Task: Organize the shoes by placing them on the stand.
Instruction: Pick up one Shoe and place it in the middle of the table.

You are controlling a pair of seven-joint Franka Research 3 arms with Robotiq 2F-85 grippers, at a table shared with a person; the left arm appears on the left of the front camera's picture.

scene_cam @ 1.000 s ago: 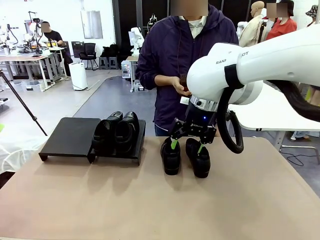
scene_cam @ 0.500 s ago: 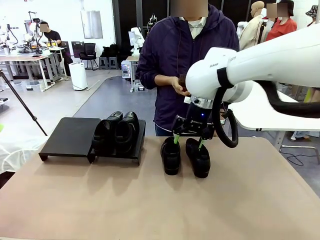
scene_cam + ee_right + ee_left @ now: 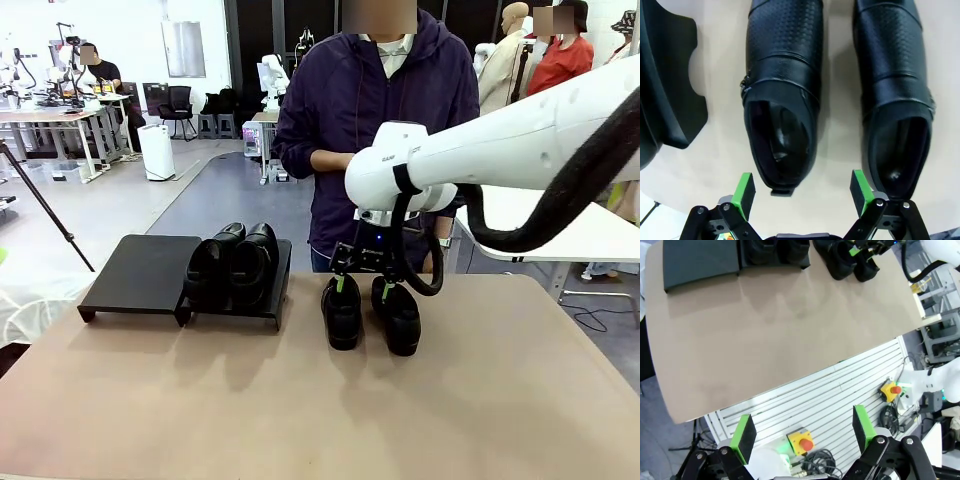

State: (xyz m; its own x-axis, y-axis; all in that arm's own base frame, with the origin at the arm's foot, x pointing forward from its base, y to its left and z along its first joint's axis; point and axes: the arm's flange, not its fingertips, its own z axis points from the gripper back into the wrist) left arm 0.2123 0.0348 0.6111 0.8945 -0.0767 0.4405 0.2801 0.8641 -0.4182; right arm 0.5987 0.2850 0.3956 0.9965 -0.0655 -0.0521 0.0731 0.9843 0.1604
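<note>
While the right gripper (image 3: 364, 288) is held open just above two shoes (image 3: 400, 318) on the table (image 3: 500, 400) right of the stand (image 3: 140, 270), one pad is by the stand-side shoe's heel, the other by the far shoe's heel.

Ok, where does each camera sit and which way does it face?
Front: robot's side, facing the person across the table; right arm, right gripper over two loose shoes.
Left wrist: high over the near edge, looking down; open left gripper.
Right wrist: just above those shoes, looking down; right gripper open.
Shared: those shoes.
</note>
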